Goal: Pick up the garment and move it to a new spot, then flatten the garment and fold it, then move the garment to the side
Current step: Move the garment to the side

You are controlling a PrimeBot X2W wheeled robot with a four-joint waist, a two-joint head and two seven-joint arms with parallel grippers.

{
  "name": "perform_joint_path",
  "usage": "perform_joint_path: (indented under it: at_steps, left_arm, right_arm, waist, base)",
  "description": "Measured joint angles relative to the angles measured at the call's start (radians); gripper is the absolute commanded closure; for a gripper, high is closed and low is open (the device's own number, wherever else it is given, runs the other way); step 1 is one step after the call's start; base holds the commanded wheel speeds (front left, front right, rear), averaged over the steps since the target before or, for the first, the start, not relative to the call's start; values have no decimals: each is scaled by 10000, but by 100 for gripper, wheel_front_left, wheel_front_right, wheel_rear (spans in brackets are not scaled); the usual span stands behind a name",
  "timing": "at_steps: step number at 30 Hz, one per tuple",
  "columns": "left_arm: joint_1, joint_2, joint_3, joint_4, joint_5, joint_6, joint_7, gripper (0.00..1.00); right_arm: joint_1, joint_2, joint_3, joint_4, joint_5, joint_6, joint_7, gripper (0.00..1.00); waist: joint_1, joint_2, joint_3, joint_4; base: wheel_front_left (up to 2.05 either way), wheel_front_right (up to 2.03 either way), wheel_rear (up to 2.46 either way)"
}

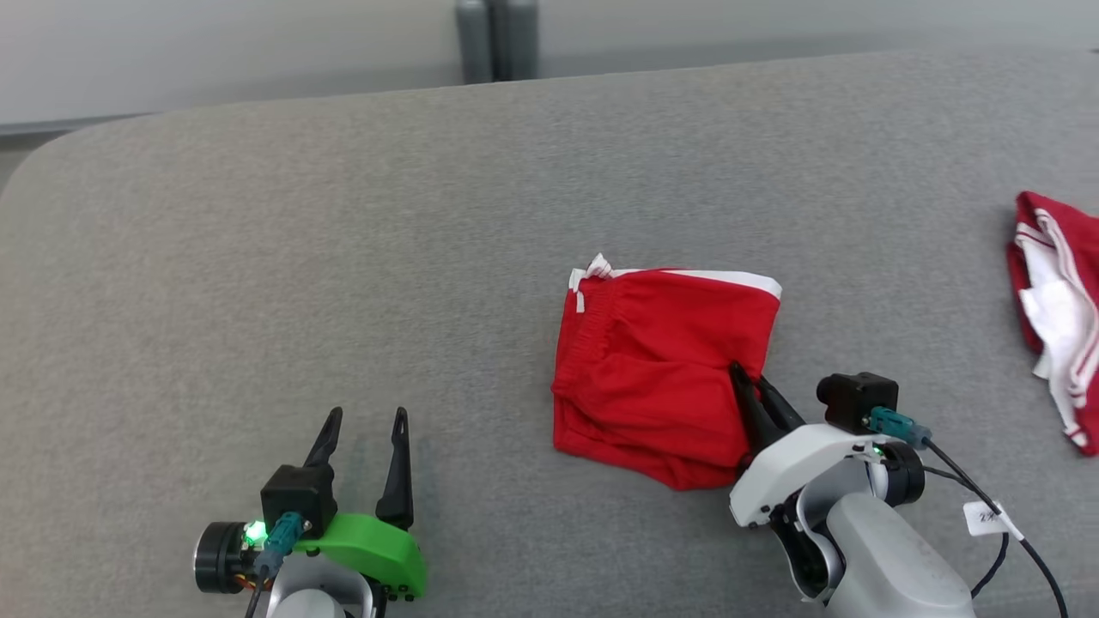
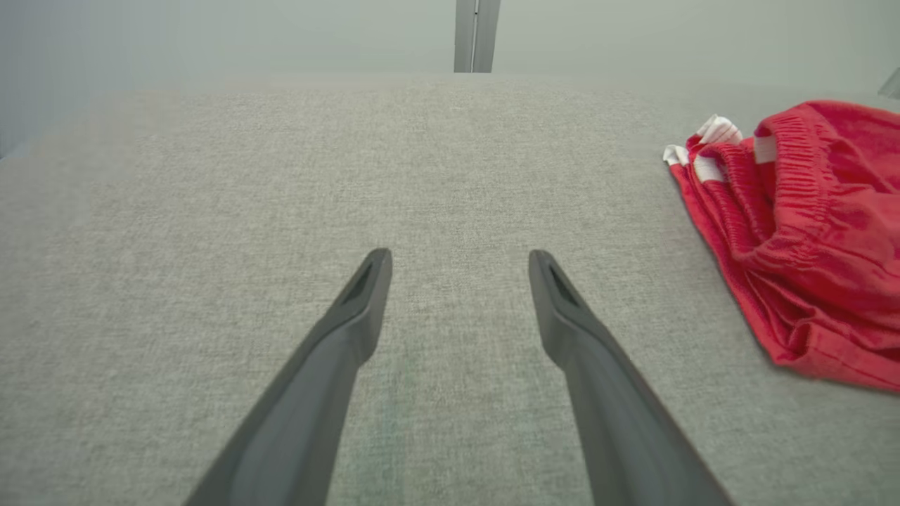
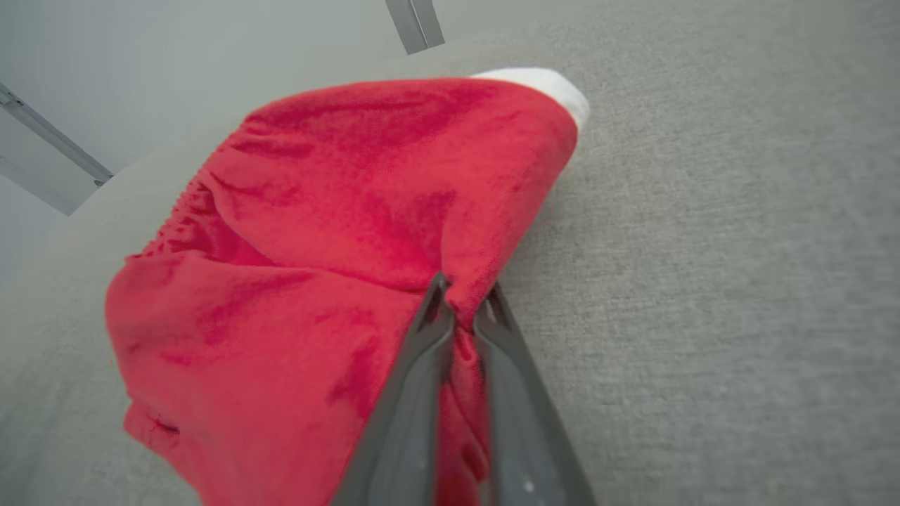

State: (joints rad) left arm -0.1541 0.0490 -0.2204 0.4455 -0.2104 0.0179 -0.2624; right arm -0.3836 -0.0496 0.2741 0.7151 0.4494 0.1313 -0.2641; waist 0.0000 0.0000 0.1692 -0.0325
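Observation:
The garment (image 1: 657,373) is a pair of red shorts with white trim, folded into a compact block on the grey surface right of centre. My right gripper (image 1: 749,379) is shut on its right edge, pinching a fold of red cloth. In the right wrist view the garment (image 3: 337,232) bunches up between the closed fingertips (image 3: 439,309) of the right gripper (image 3: 464,299). My left gripper (image 1: 364,418) stands open at the lower left, well apart from the garment, with nothing between its fingers. The left wrist view has the left gripper (image 2: 458,261) over bare fabric and the garment (image 2: 808,232) at the right.
A second red and white garment (image 1: 1056,318) lies at the far right edge of the grey padded surface (image 1: 258,257). The surface's far edge (image 1: 343,99) runs along the top, with a grey post (image 1: 496,39) behind it. A cable and tag (image 1: 987,518) hang by my right wrist.

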Motion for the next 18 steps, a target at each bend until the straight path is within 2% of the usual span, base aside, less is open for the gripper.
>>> perform_joint_path:
  at_steps: [18]
  left_arm:
    - [38,-4,-215,-134,-2,-169,0,0]
  right_arm:
    - [371,-12,445,-326,395,-2,2,100]
  waist:
    - [0,0,-323,-3547]
  base:
    - [0,0,0]
